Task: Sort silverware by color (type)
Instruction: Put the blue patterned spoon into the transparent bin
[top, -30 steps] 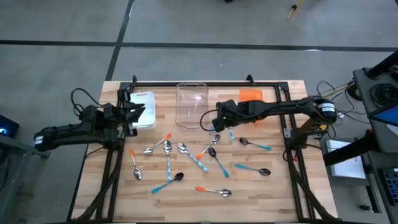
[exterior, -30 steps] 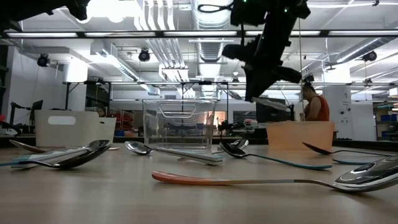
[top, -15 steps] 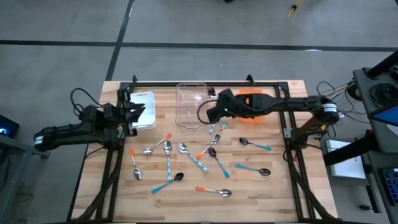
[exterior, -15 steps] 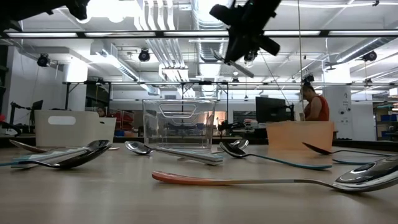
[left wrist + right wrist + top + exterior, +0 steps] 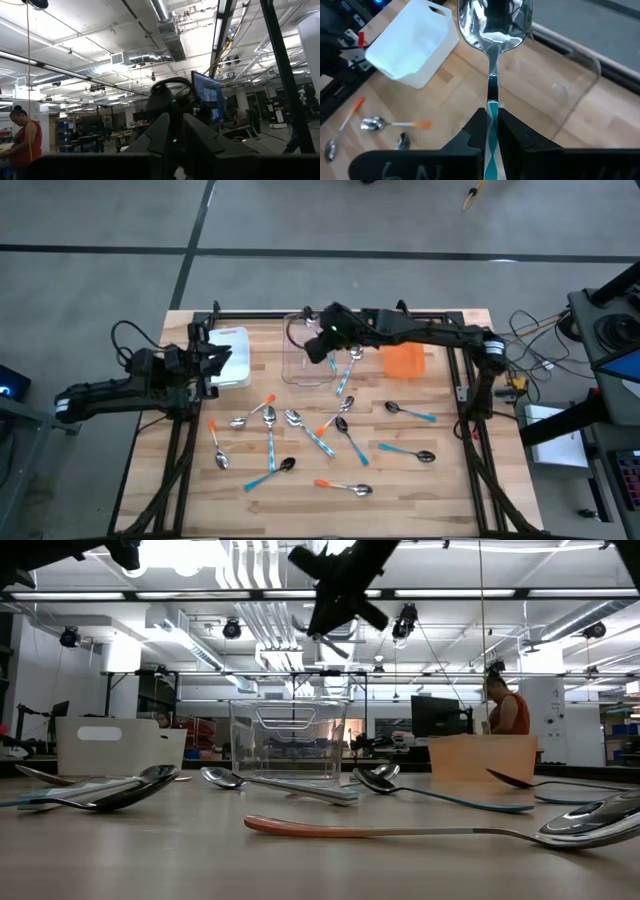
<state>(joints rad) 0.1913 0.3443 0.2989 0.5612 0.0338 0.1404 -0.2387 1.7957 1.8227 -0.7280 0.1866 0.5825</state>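
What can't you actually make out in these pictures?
- Inside of the white bin: the low view shows only its outer wall.
- Handle end of the teal spoon: in the right wrist view it runs down between the right tool fingers and off the picture's edge.
- Left tool: its wrist view looks into the room, so nothing on the table shows there.

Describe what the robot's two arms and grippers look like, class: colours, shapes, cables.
Both arms are dark and slender, built of jointed segments. Each ends in two dark, tapering fingers: the left gripper and the right gripper. Black cables loop behind the left arm.
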